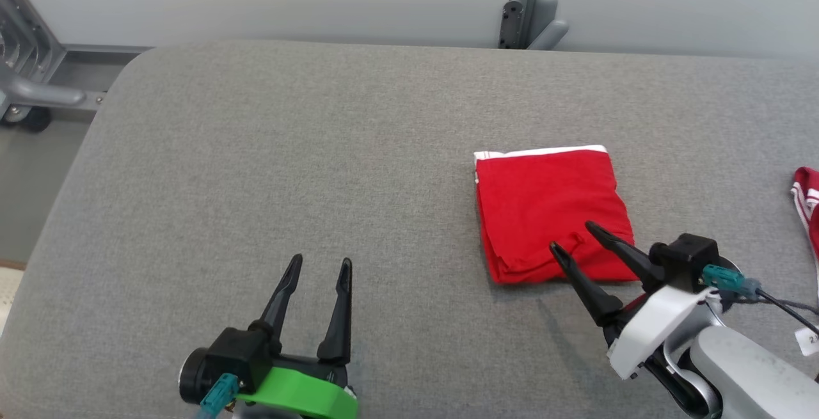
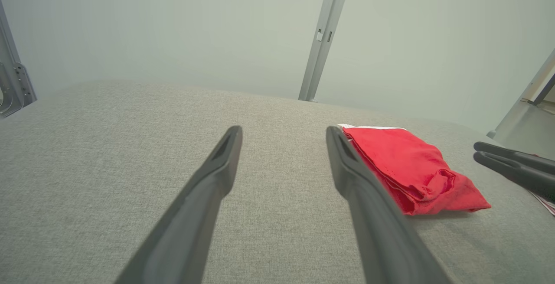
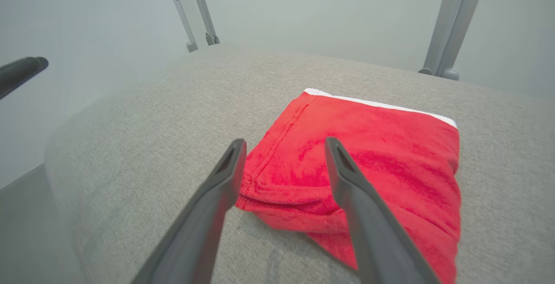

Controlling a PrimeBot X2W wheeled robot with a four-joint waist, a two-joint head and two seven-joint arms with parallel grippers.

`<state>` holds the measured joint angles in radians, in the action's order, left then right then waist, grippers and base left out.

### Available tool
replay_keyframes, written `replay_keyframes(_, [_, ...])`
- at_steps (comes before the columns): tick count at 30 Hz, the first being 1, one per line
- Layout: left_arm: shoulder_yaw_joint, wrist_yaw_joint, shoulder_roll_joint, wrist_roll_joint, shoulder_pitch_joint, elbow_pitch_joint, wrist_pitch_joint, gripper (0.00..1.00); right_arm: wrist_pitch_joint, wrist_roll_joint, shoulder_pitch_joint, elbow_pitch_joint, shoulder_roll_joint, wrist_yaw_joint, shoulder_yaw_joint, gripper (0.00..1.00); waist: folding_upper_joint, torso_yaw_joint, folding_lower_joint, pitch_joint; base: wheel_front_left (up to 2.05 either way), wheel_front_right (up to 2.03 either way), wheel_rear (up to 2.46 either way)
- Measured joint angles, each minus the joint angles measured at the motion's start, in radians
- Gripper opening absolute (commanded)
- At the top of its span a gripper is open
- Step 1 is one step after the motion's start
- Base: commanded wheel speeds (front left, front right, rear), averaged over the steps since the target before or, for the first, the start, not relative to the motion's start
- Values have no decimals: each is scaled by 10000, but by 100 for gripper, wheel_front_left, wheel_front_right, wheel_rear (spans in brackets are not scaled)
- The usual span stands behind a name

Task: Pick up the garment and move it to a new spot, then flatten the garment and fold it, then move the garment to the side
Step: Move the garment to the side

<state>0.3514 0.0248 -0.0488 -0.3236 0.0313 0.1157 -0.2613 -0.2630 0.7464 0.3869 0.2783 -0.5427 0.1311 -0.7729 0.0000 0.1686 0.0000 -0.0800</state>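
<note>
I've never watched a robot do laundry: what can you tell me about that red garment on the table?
The red garment is a soft, knit-looking cloth folded into a roughly square packet, with a white band along its far edge and a stitched seam down one side. It lies flat on the grey table, right of centre. The right gripper hangs open over its near edge, not gripping it.

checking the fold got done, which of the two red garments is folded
The red garment by the right gripper: a neat square with a white band on its far edge. The other red piece, at the head view's right edge, is cut off.
</note>
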Motion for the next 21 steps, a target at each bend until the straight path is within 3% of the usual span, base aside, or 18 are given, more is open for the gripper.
replay_keyframes(5, [-414, -121, 2, -10, -494, 151, 0, 100, 2, -1603, -1450, 65, 1175, 4, 2368, 100, 0, -385, 0, 430, 0, 0, 0])
replay_keyframes(10, [-930, -146, 0, 161, -802, 290, 0, 100, 0, -3283, -2266, -663, 2374, -6, 4723, 100, 0, -869, 0, 751, 0, 0, 0])
replay_keyframes(14, [-1269, -132, 0, 238, -1058, 324, 0, 100, 2, -4125, -3028, -1016, 3164, 2, 5517, 100, 0, -1152, 0, 1019, 0, 0, 0])
replay_keyframes(21, [-1588, -113, -2, 652, -1558, -54, 0, 100, 2, -5089, -3834, -1824, 3555, 2, 6088, 100, 0, -1416, 0, 1448, 0, 0, 0])
